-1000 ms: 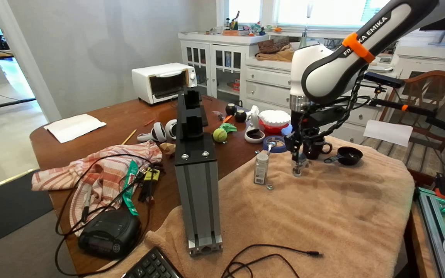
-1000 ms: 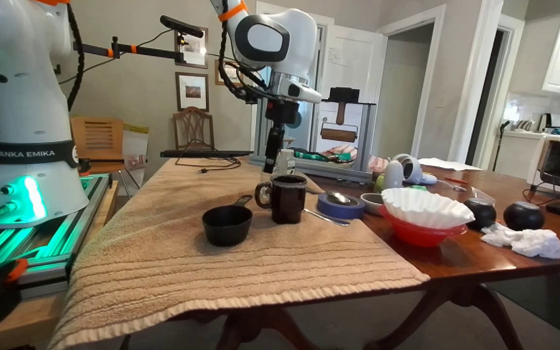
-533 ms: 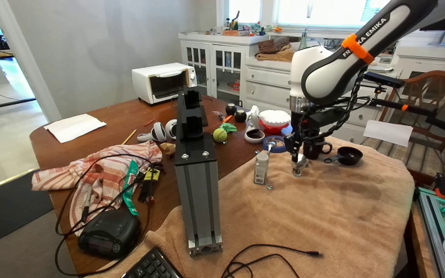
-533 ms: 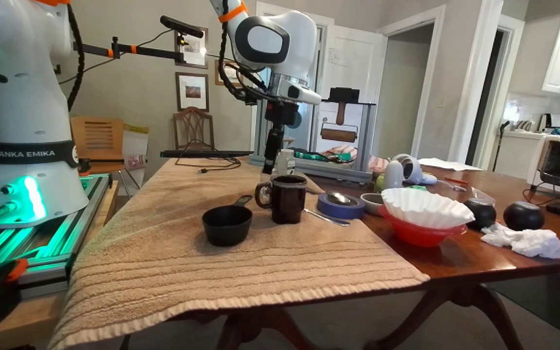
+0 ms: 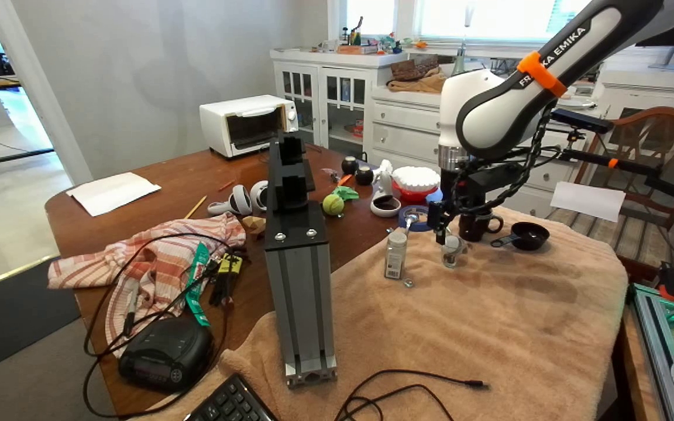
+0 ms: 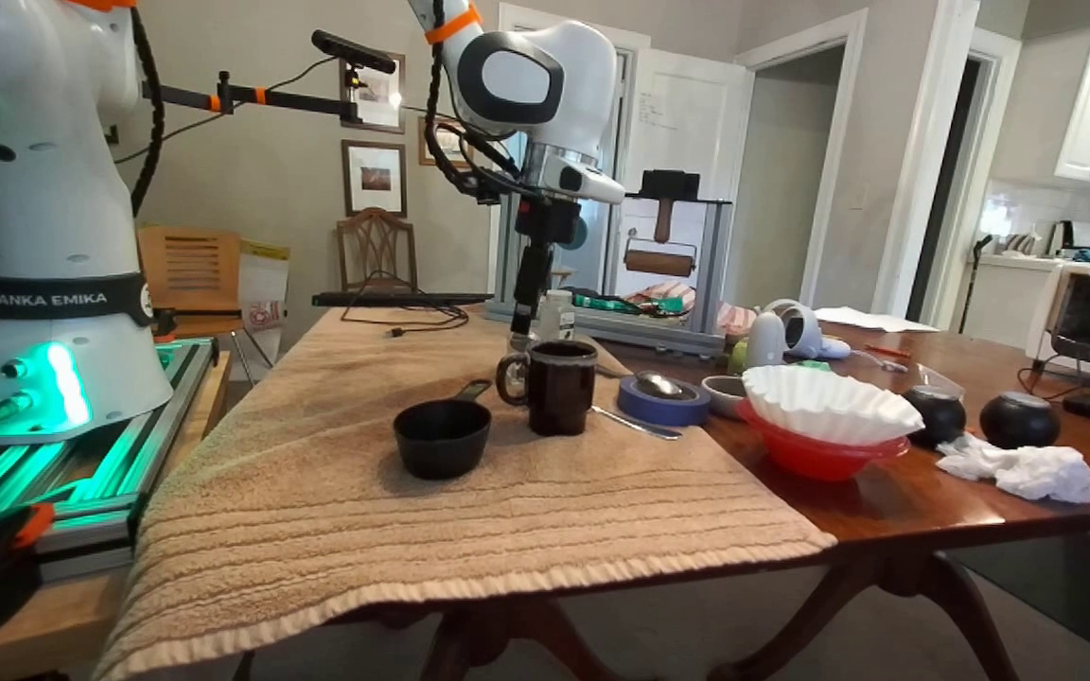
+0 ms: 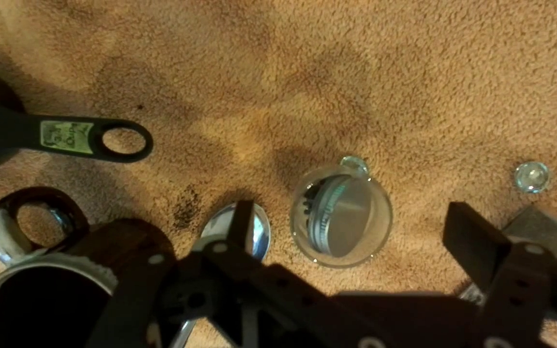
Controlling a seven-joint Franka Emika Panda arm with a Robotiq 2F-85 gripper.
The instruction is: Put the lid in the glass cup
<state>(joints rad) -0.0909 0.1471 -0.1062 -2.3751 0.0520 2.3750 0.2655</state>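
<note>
Your pincer [image 7: 353, 222] is hanging with its two fingers [image 7: 474, 241] wide apart in the wrist view, one standing left of the glass cup [image 7: 381, 227] and the other to its right, both showing apart from the glass. You cannot tell how high over its rim they are hanging. You are looking down on the cup just right of centre: a small, clear, colourless tumbler with a round rim, standing upright on the tan towel [image 7: 404, 72]. Inside it your lid [image 7: 351, 217] is leaning, tilted almost on edge. Its flat grey face is facing the right of the frame, its banded side is carrying teal lettering, and a dark, knobbed part is showing along its left.

A glass bead [image 7: 355, 164] is sitting just above the cup, and another bead [image 7: 531, 176] is lying farther right. A shiny spoon [image 7: 261, 232] is peeking out from behind the finger at left. You are seeing a dark mug [image 7: 119, 241] in the lower left and the handle of a black scoop [image 7: 65, 135] reaching in from the left edge. In an exterior view the cup is standing right of centre, between a labelled bottle [image 5: 395, 257] and the mug, on the towel that is covering part of the brown bench [image 5: 191, 175].
</note>
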